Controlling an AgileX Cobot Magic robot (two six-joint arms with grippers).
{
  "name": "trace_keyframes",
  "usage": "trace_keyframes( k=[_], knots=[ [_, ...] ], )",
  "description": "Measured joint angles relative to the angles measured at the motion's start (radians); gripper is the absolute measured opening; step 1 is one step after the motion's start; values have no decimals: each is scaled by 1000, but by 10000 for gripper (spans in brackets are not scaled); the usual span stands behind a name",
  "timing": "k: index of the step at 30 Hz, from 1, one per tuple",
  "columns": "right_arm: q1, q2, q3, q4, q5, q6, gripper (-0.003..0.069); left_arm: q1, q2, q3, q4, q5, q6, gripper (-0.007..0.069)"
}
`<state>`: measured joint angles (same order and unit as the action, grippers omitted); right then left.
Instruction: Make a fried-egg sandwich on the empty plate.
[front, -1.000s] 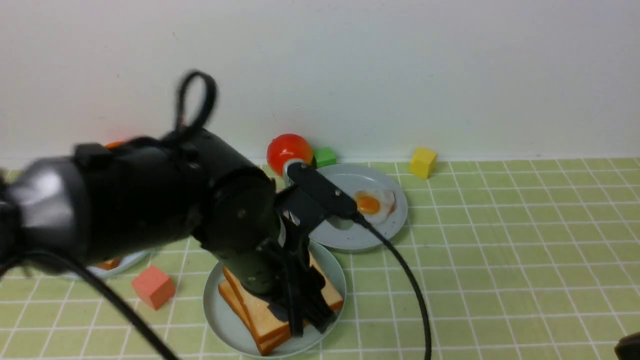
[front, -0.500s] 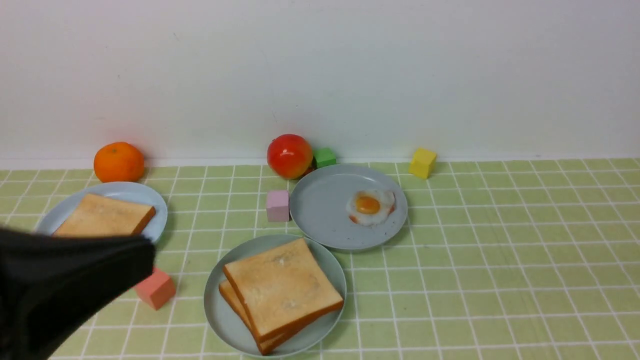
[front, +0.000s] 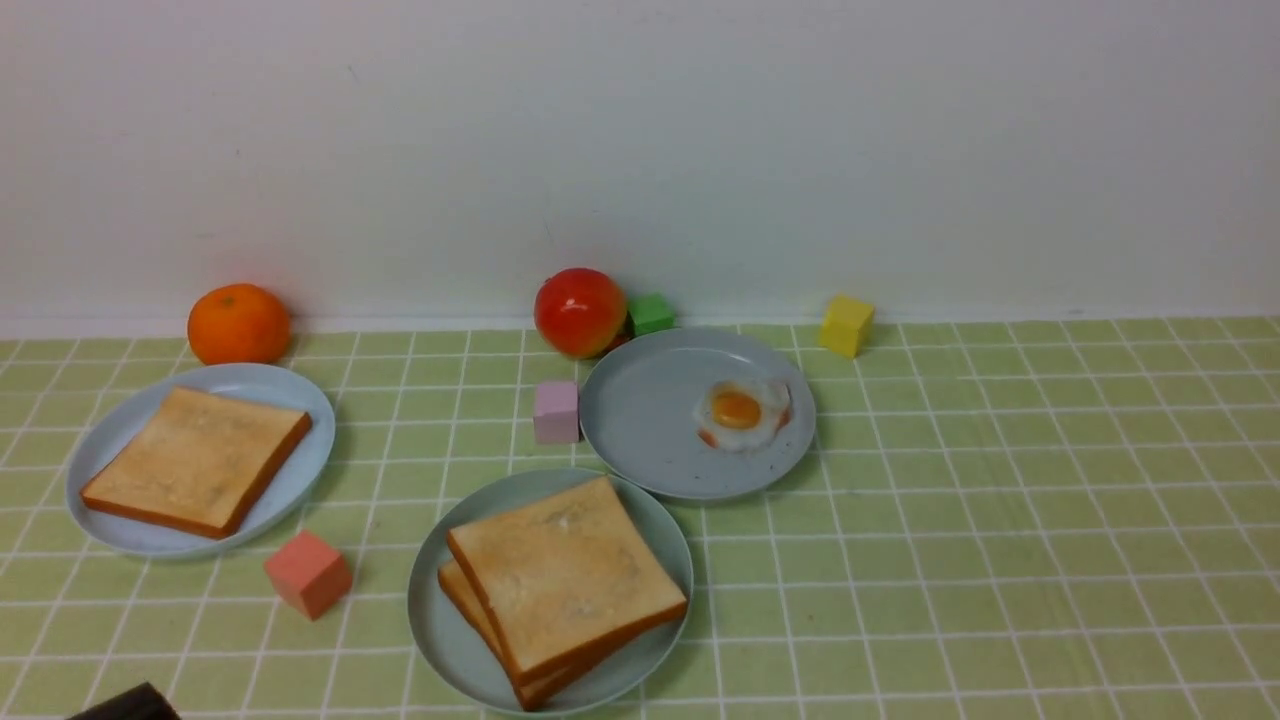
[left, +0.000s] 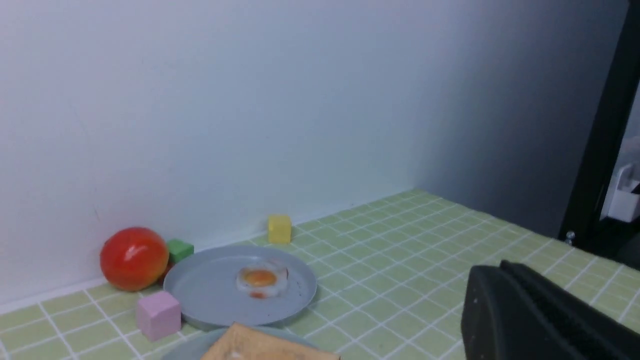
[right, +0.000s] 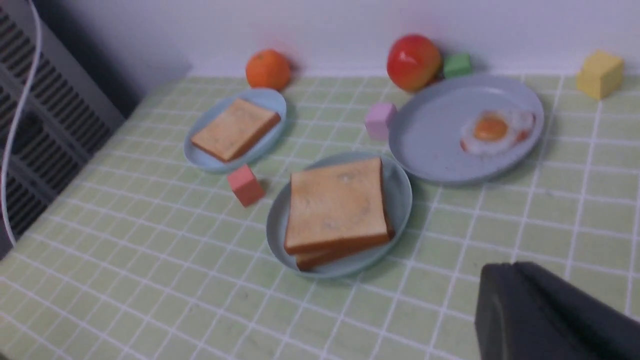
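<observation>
Fried egg (front: 741, 411) lies on a grey-blue plate (front: 640, 420), centre of the front view. Below it, two stacked toast slices (front: 562, 585) sit on the teal plate (front: 440, 630). A third toast slice (front: 195, 460) rests on the left plate (front: 300, 400). Left gripper (left: 505, 282) and right gripper (right: 512, 285): jaws closed, empty.

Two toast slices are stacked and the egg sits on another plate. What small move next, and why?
Probably keep both grippers back, clear of the plates: the two toast slices are already stacked on the teal plate.
</observation>
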<state>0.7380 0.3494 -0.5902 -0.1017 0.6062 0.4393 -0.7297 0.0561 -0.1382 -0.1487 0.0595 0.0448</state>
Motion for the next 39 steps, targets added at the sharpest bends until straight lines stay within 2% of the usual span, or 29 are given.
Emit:
trace_keyframes(
  k=[5,15,20,25,26,28,32,39],
  knots=[
    [0,0,69,-11,-141,1,28,0,0,38,0,34,0,-13],
    [-7,-15,151,-17,-169,1,31,0,0,54,0,134,0,-13],
    [-207,-72,221,17,-191,-24,-4,0,0,54,0,140,0,-13],
    [-462,-192,420,151,-211,-235,-13,0,0,54,0,150,0,-13],
    [-469,-199,420,151,-212,-244,-13,0,0,54,0,150,0,-13],
    [-535,-280,496,227,-243,-342,-13,0,0,54,0,155,0,-11],
    [-571,-352,548,272,-275,-405,-13,0,0,54,0,155,0,-8],
    [-575,-360,606,275,-288,-422,-13,0,0,54,0,158,0,-2]
  ],
)
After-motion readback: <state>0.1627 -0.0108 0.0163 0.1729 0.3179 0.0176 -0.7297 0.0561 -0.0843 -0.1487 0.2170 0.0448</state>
